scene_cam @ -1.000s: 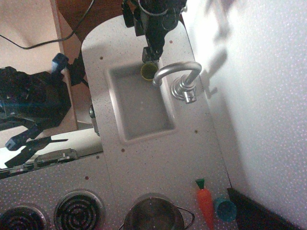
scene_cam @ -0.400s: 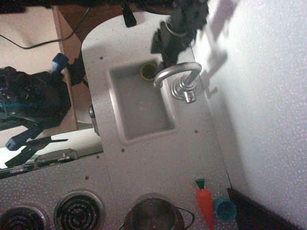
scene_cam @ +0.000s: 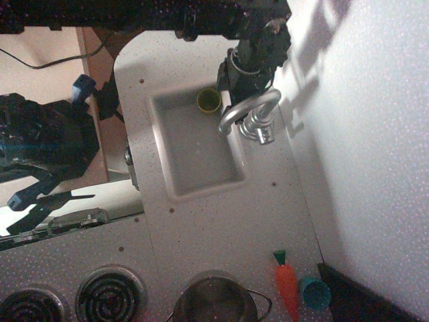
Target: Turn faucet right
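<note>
The faucet [scene_cam: 249, 109] is a shiny silver gooseneck tap on a round chrome base at the sink's right rim. Its arched spout reaches over the sink [scene_cam: 196, 144], with the tip near the top right of the basin. My gripper [scene_cam: 245, 82] is dark and comes down from the top edge. It sits right behind the spout's arch and touches or nearly touches it. Its fingers are lost in dark blur, so their state is unclear. A small yellow-green cup [scene_cam: 209, 100] stands in the sink's far corner, left of the gripper.
A toy carrot [scene_cam: 287, 284] and a teal cup [scene_cam: 315, 293] lie at the front right. A metal pot [scene_cam: 216, 300] and stove burners [scene_cam: 110, 295] are along the front edge. A white wall [scene_cam: 362, 134] stands to the right. Dark equipment [scene_cam: 40, 141] is at left.
My gripper moved from above the yellow-green cup to the right, behind the faucet. The spout has swung slightly toward the front, its tip now lower over the sink.
</note>
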Robot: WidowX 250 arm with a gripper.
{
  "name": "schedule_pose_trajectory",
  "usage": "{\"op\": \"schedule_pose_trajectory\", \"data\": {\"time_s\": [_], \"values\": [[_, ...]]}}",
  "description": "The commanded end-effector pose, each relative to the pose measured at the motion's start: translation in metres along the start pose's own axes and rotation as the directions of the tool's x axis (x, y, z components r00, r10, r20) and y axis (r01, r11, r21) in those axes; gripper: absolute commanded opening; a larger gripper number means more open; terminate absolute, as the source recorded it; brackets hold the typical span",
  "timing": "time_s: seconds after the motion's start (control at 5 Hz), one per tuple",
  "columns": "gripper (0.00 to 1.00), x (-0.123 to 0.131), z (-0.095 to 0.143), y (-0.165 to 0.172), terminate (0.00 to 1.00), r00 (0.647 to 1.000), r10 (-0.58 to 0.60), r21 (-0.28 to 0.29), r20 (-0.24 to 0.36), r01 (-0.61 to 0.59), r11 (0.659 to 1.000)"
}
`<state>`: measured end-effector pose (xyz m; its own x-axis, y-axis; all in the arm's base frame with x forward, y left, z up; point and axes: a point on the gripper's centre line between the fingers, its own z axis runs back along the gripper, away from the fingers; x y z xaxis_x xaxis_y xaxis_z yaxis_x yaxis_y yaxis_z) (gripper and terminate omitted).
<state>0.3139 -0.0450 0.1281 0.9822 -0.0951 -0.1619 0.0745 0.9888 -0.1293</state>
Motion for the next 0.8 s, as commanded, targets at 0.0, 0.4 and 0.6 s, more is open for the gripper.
{"op": "schedule_pose_trajectory", "data": {"time_s": [0.0,0.4,0.6], "values": [[1.00,-0.022,0.051,-0.034,0.00,0.997,0.067,0.055,0.028,-0.068,0.996],[1.00,-0.018,0.037,-0.036,0.00,0.973,0.166,0.138,-0.163,-0.144,0.980],[1.00,-0.016,0.040,-0.040,0.00,0.956,0.234,0.199,-0.179,-0.198,0.960]]}}
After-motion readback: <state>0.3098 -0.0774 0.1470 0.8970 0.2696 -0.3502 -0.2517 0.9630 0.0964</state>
